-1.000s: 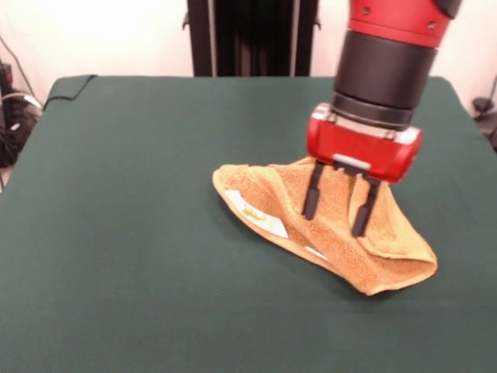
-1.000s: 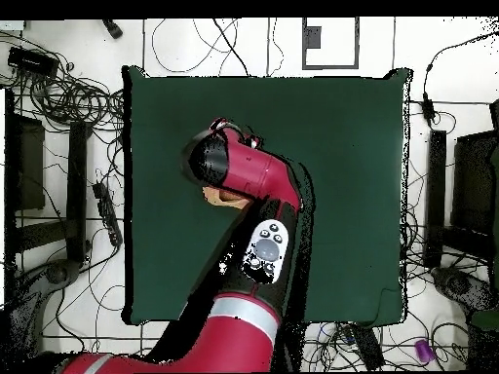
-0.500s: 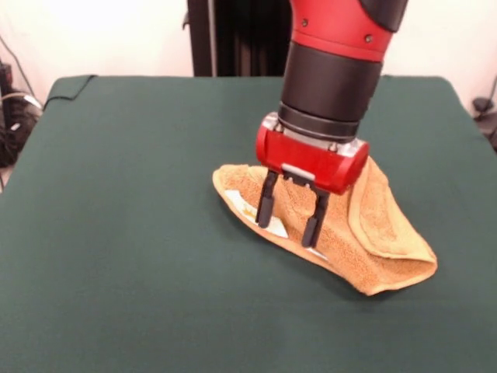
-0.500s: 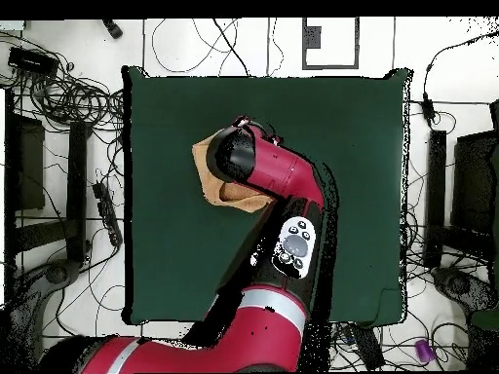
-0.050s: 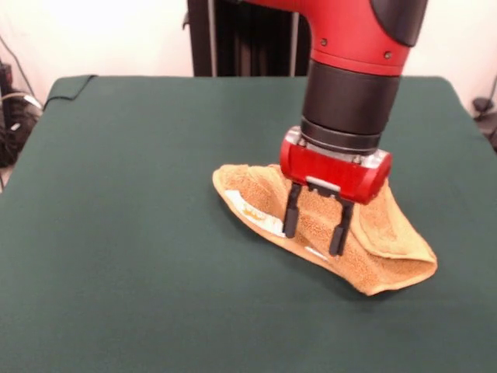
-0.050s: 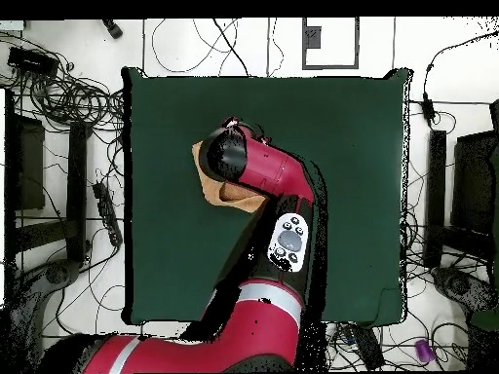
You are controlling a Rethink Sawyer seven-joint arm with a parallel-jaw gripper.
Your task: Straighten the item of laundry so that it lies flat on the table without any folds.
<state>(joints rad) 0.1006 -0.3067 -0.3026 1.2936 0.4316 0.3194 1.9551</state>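
The red and black gripper point(image 5: 314, 231), right of centre in the front view, has its black fingers point(image 5: 291, 211) spread, tips down at the crumpled orange-tan terry towel point(image 5: 387, 237). The towel lies folded on the dark green cloth table point(image 5: 124, 233). Cables point(image 6: 68, 97) litter the surrounding floor.

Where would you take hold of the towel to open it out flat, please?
I would grip the loose top layer of the towel at its folded-over corner on the picture's right in the front view, coming straight down. That flap lies doubled over the rest, so it likely peels back. The open gripper hangs nearer the edge with the white label.
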